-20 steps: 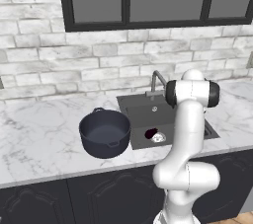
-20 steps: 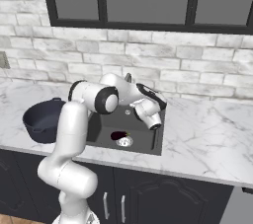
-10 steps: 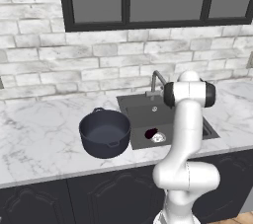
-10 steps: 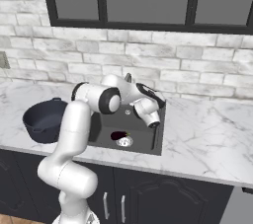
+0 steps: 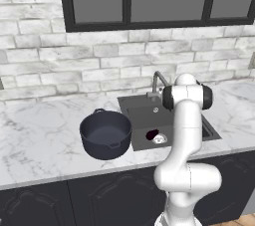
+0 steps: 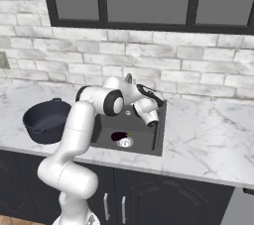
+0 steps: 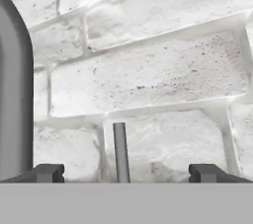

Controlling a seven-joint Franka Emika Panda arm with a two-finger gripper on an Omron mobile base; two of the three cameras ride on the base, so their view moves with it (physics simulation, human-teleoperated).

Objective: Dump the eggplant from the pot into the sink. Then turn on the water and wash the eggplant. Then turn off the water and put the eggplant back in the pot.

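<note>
White brick wall and a dark-framed window stand behind a marble table [image 5: 45, 135] with dark cabinets below. Set into the table is the sink [image 5: 142, 108], a dark rectangular basin with a round silver drain [image 5: 159, 139]. The eggplant [image 5: 151, 134] lies on the basin floor just beside that drain, on its pot-facing side; the right base view shows it too [image 6: 118, 136], touching or nearly touching the drain [image 6: 125, 142]. The pot [image 5: 105, 133] sits upright on the table just left of the sink, its 2 loop handles visible. A curved grey faucet [image 5: 158, 79] rises at the back edge of the sink, and no stream shows from it. The white arm reaches over the sink, with the gripper [image 6: 151, 120] hanging above the basin near its back right part. In the hand view the 2 fingers [image 7: 48, 172] stand wide apart with nothing between them, facing the brick wall; a thick grey curved shape fills the left edge and a thin grey rod [image 7: 120, 151] stands upright between the fingertips, farther off.
</note>
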